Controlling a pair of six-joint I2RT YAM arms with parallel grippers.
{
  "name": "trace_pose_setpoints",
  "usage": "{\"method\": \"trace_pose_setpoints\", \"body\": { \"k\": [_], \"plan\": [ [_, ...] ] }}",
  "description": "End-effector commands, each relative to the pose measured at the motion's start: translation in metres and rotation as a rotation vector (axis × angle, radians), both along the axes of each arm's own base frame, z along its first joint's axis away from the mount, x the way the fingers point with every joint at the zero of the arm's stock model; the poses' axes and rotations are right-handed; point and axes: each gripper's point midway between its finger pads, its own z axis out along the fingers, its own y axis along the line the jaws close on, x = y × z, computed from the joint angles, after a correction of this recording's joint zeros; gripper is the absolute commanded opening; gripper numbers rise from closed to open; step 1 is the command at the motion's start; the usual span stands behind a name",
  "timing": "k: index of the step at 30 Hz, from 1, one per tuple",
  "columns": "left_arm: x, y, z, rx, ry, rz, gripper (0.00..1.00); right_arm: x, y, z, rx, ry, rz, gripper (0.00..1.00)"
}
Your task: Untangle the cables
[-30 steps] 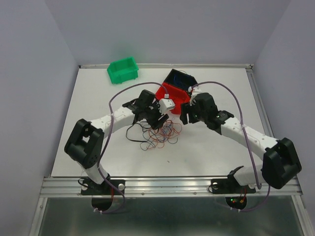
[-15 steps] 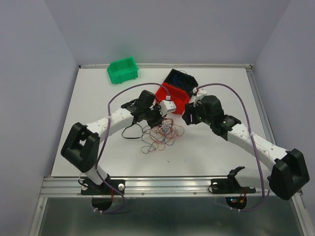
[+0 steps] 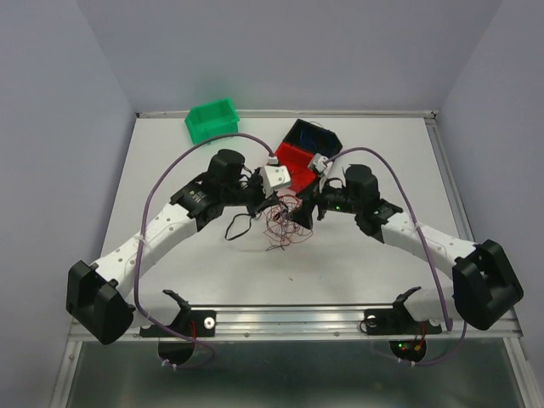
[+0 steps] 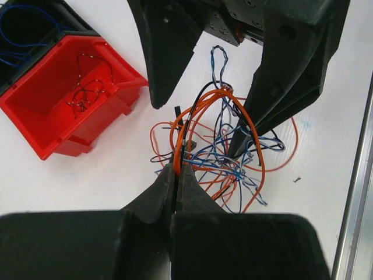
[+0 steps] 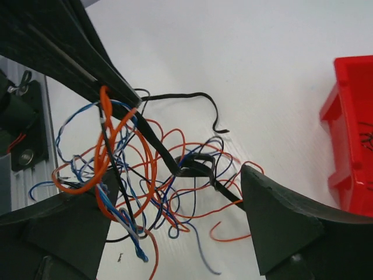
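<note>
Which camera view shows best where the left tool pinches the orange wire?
The left wrist view: the left tool is shut on the orange wire, seen close. The right wrist view shows it sideways, partly hidden; the top view shows only a tiny tangle.

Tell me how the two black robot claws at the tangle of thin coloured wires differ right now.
The black left gripper has its jaws pressed shut; the black right gripper has its jaws spread wide. The left gripper pinches orange and black strands of the tangle of thin orange, blue and black wires; the right gripper clamps nothing, its fingers standing on either side of that tangle. Both are two-fingered and meet at the same tangle.
</note>
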Motion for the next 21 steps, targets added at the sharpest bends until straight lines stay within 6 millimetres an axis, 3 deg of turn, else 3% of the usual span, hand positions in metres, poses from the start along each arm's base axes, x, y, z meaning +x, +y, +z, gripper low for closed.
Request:
{"method": "trace_pose_setpoints", "body": {
  "k": [1,2,3,5,6,7,9,10,12,13,21],
  "plan": [
    [-0.005,-0.002,0.002,-0.021,0.011,-0.010,0.00,-0.019,0.023,0.021,0.098,-0.102,0.216,0.85],
    [-0.004,-0.001,0.002,-0.023,0.008,0.001,0.00,-0.019,0.025,0.021,0.100,-0.099,0.228,0.76],
    [-0.003,-0.001,0.003,-0.026,0.003,0.009,0.00,-0.020,0.026,0.021,0.103,-0.097,0.241,0.50],
    [-0.002,0.001,0.009,-0.043,-0.018,0.025,0.00,-0.017,0.028,0.022,0.107,-0.088,0.241,0.30],
    [-0.004,0.003,0.014,-0.054,-0.029,0.027,0.00,-0.020,0.028,0.026,0.113,-0.094,0.250,0.11],
    [-0.005,0.004,0.014,-0.059,-0.033,0.026,0.03,-0.021,0.027,0.027,0.117,-0.090,0.247,0.03],
    [-0.004,0.006,0.016,-0.063,-0.048,0.031,0.18,-0.021,0.024,0.033,0.127,-0.090,0.217,0.01],
    [-0.005,0.007,0.016,-0.060,-0.054,0.028,0.36,-0.026,0.021,0.046,0.150,-0.096,0.204,0.00],
    [-0.006,0.009,0.009,-0.041,-0.050,0.028,0.48,-0.027,0.012,0.048,0.151,-0.080,0.142,0.00],
    [-0.005,0.009,0.004,-0.025,-0.045,0.020,0.57,-0.033,0.005,0.065,0.173,-0.108,0.119,0.01],
    [-0.017,0.001,-0.029,0.036,0.027,-0.110,0.66,-0.057,-0.030,0.086,0.210,-0.138,-0.016,0.00]
  ]
}}
